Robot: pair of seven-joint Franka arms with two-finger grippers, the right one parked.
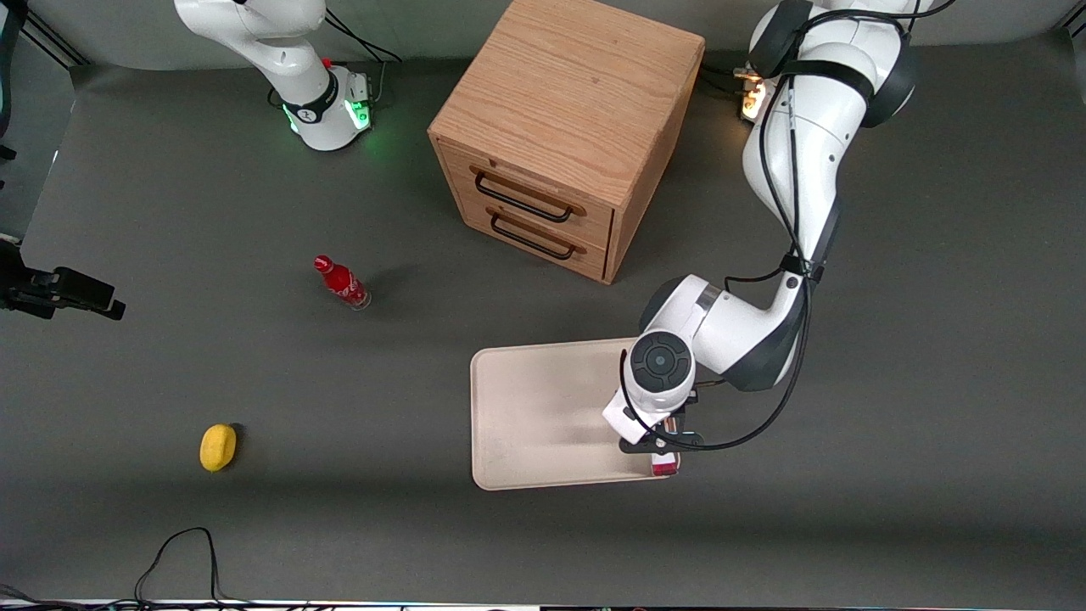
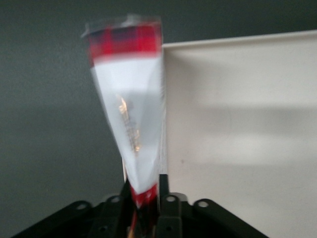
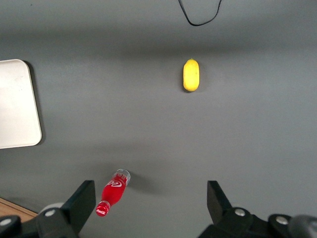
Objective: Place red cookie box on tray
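Pick is done: gripper (image 1: 660, 448) is clamped on the red cookie box (image 2: 132, 124), hanging over the tray (image 1: 543, 416) edge nearest the working arm, set-down and release left.

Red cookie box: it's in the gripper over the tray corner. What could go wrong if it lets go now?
1. The gripper is shut on the red cookie box right at the edge of the tray, at the corner nearest the front camera. In the wrist view the box hangs along the rim, so it may land straddling the rim or on the table.
2. The box is held near its middle; on release it will likely topple, possibly outward off the tray.
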